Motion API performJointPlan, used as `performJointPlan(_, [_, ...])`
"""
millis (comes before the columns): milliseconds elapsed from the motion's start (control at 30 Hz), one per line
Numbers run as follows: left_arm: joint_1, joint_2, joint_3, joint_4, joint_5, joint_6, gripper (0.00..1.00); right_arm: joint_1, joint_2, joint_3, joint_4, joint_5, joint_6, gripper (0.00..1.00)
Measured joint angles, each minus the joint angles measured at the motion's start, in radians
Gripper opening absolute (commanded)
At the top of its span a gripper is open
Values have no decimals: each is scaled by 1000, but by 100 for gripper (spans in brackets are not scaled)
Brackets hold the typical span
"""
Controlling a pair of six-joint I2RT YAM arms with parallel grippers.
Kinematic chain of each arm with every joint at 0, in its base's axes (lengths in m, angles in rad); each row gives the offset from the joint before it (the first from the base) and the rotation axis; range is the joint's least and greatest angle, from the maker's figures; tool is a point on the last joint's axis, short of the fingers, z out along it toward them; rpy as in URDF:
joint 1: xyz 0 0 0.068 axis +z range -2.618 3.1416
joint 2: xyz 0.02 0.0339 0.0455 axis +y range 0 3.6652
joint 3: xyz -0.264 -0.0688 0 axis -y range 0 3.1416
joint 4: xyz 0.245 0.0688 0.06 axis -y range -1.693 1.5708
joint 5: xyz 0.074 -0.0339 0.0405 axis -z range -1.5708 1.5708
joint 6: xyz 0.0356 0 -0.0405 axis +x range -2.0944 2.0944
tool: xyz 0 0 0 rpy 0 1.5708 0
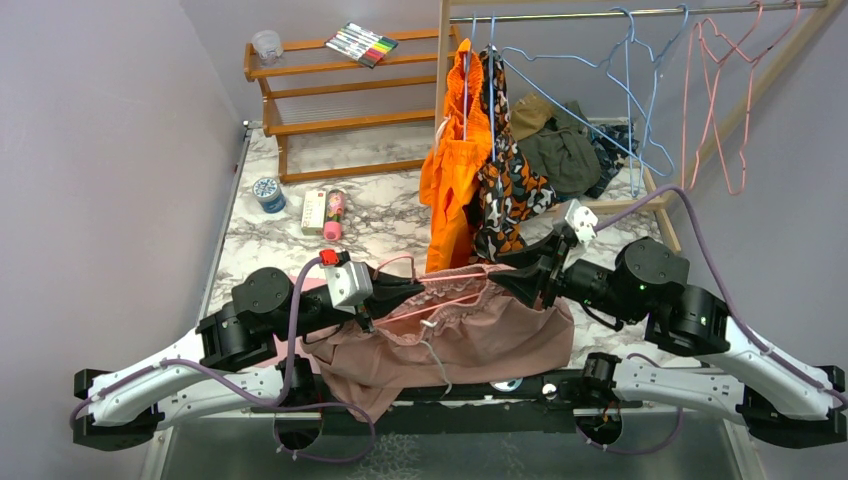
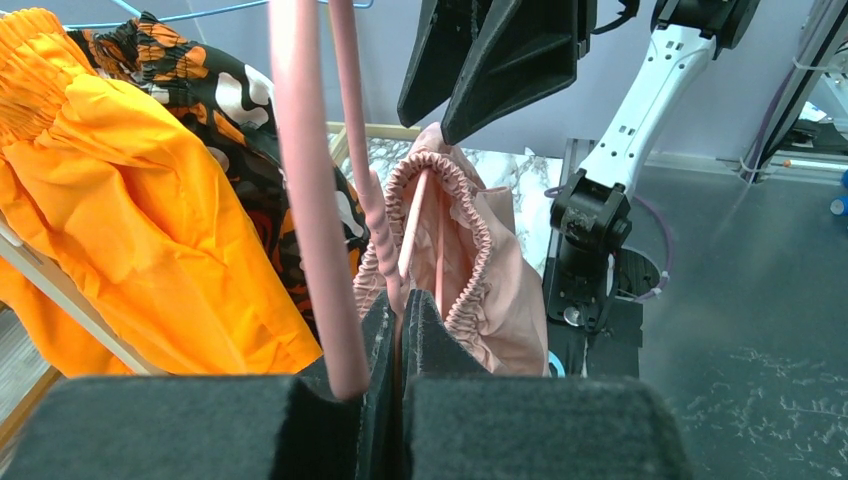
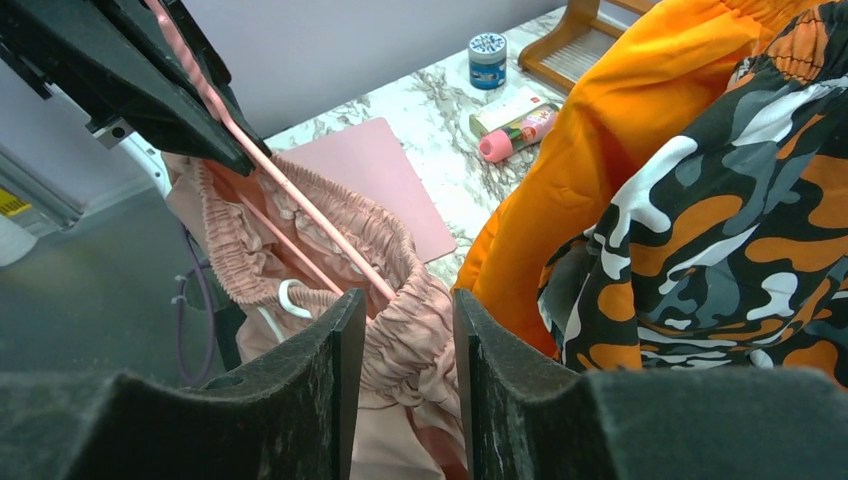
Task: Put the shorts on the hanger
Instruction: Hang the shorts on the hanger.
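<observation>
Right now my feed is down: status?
Left gripper shut on hanger. Right gripper open around shorts waistband. Orange garment hangs close behind.

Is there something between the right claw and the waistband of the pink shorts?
No, nothing visible. The right claw has the gathered waistband of the shorts directly between its fingers, beside the hanger. The orange garment hangs to one side, apart.

Both arms reach inward from their bases and meet near the middle; the left gripper (image 1: 400, 292) has its jaws pressed together, pointing right; the right gripper (image 1: 512, 283) points left toward it, jaws parted with gathered fabric between them
</observation>
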Motion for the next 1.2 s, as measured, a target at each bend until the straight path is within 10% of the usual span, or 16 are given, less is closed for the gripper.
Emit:
performJointPlan(433, [0, 2, 0, 0, 0, 0, 0, 0, 21, -14, 0, -2, 1, 41])
performJointPlan(833, [0, 6, 0, -3, -1, 1, 0, 0, 42, -24, -2, -1, 6, 3])
performJointPlan(1200, [0, 12, 1, -7, 1, 0, 0, 0, 57, -3, 8, -54, 19, 1])
